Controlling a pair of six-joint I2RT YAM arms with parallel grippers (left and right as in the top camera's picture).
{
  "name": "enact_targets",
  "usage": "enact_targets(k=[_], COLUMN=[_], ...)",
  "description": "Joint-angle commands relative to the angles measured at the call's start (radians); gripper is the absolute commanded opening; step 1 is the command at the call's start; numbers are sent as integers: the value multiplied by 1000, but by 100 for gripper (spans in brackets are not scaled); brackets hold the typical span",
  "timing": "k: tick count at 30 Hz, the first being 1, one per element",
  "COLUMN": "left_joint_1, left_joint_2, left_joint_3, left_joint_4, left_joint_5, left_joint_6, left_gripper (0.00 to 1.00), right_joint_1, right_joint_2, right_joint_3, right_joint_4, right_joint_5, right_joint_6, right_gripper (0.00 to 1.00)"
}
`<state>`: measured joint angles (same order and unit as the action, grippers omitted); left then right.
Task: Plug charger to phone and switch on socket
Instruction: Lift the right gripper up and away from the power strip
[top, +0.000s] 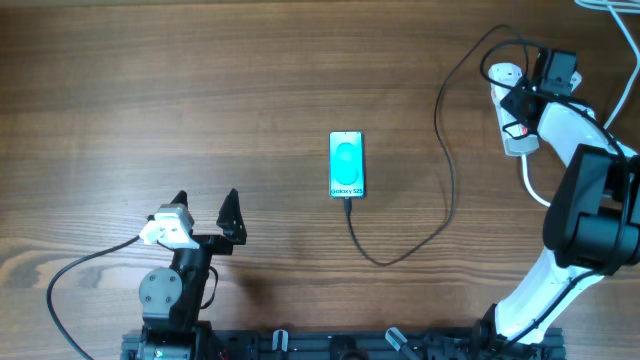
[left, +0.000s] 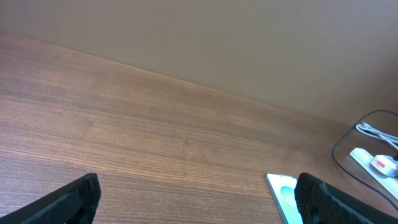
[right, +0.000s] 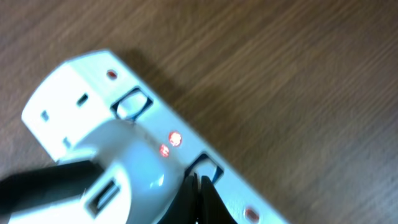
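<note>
The right gripper (right: 196, 185) has its two black fingers pressed tight together, like one thin poking stick. The tip sits right at a little switch (right: 205, 167) on the socket (right: 68, 93), next to the white plug (right: 130, 171). Two small red lights (right: 174, 138) glow beside it, so the power may be on, but I cannot be sure.

To do this step well, the tip should push straight down on the switch, not on the plug, and only softly. The socket is light and could slide or tip up on the smooth wood. A red glow is the sign to look for.

The phone (top: 346, 165) lies flat in the middle of the table (top: 200, 80), screen up. The thin black charger (top: 446, 155) runs from its bottom edge in a big loose loop over to the socket at the far right. It looks plugged in, though the tip is too small to see well.

The left gripper (top: 206, 197) has its jaws spread wide and holds nothing. It hangs near the front, well apart from the phone.

The table is brown wood with long lines in it. A thick white cord (top: 530, 178) trails from the socket, and a plain tan wall (left: 249, 37) stands behind the table.
</note>
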<state>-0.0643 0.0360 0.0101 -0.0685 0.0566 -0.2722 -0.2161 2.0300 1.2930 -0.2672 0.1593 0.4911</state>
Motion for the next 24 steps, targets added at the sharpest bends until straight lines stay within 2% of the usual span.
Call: enact_targets(k=[1, 5, 11, 13, 17, 24], left_joint_1=[2, 2, 2, 2, 2, 2], left_joint_2=[3, 3, 3, 3, 3, 3], left_joint_3=[-4, -4, -4, -4, -4, -4], left_joint_4=[-6, -6, -6, -6, -6, -6], left_joint_5=[-6, -6, -6, -6, -6, -6], left_joint_6=[-8, -8, -8, -8, -8, -8], left_gripper=[100, 100, 100, 100, 100, 100], right_joint_1=[64, 61, 62, 62, 62, 61], right_joint_2=[-45, -214, -464, -551, -731, -1138], right_joint_3=[-20, -21, -21, -21, -22, -22], right_joint_4=[-87, -251, -446, -524, -631, -820], right_joint_5=[-118, 29, 40, 2, -97, -187], right_joint_6=[-19, -19, -17, -24, -129, -230], right_gripper=[4, 5, 4, 4, 5, 4])
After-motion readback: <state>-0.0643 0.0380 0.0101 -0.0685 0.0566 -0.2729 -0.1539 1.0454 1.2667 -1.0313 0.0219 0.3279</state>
